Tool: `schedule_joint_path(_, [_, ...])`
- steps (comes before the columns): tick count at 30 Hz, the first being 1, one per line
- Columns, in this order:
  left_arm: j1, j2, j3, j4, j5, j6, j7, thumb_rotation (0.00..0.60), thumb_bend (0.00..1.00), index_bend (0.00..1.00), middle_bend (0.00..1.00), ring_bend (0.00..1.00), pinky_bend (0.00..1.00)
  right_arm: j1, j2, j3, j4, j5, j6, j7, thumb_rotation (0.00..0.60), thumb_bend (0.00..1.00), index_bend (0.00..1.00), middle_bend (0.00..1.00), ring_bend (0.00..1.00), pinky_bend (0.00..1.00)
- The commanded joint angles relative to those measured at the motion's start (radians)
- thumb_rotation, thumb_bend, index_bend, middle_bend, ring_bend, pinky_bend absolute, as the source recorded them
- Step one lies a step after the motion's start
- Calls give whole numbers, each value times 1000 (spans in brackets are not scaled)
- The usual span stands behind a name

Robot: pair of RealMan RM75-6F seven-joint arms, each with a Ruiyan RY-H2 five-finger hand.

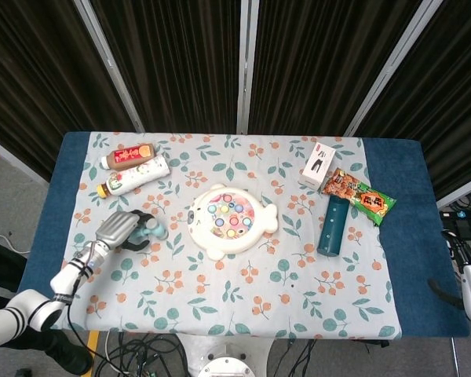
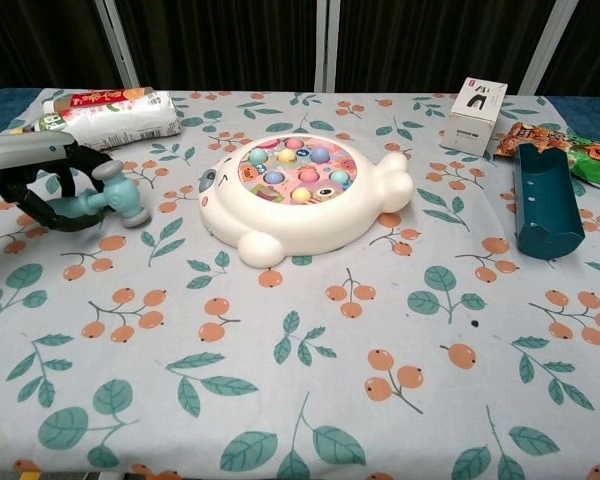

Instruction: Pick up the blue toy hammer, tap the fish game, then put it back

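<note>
Head view. We record the left robot hand (image 1: 124,230) at the bench's (image 1: 220,298) left side, fingers opening around the blue toy hammer (image 1: 152,229); only the hammer's head shows past the fingers, its handle partly visible between them. The fish game (image 1: 229,219) sits just right of it, apart. Two bottles (image 1: 133,166) lie behind the hand. At the right we list a white box (image 1: 319,163), a snack packet (image 1: 363,195) and a dark teal holder (image 1: 332,225). The right arm is cut off at the frame's edge; we cannot tell its hand's state.

Chest view. The left robot hand (image 2: 30,180) is cut by the left border, releasing the hammer (image 2: 110,194), whose head rests on or just above the cloth; we cannot tell which. The fish game (image 2: 300,196) stands nearby.
</note>
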Motion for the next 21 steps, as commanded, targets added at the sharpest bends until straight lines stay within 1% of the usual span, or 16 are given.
schedule_joint_path(1, [9,3,2,-8,7,16,5,600,315,329,362,258,468,-2,0,0,0,-1,4,0,600,83,151,230,0,33])
schedule_joint_path(11, [21,3,-3,-24,1,25,22,600,287,332,375,259,469,-3,-1,2,1,-1,4,1,600,84,151,231,0,35])
schedule_joint_path(12, [23,2,-6,-24,-1,28,22,600,287,328,374,259,467,-3,-1,2,1,-1,4,1,600,84,151,232,0,35])
schedule_joint_path(14, [27,4,-12,-29,-6,35,19,600,287,288,368,256,448,-3,0,2,0,-1,4,1,600,84,151,232,0,35])
schedule_joint_path(16, [32,8,-16,-36,-7,45,12,600,286,212,327,214,374,-3,1,2,0,-2,4,1,600,84,151,234,0,35])
schedule_joint_path(19, [42,18,-19,-48,-2,67,12,600,286,180,253,134,235,-2,1,2,0,-3,2,2,600,84,151,234,0,35])
schedule_joint_path(21, [49,29,-19,-60,1,80,14,600,285,171,228,112,206,-1,2,3,0,-3,0,2,600,85,151,234,0,35])
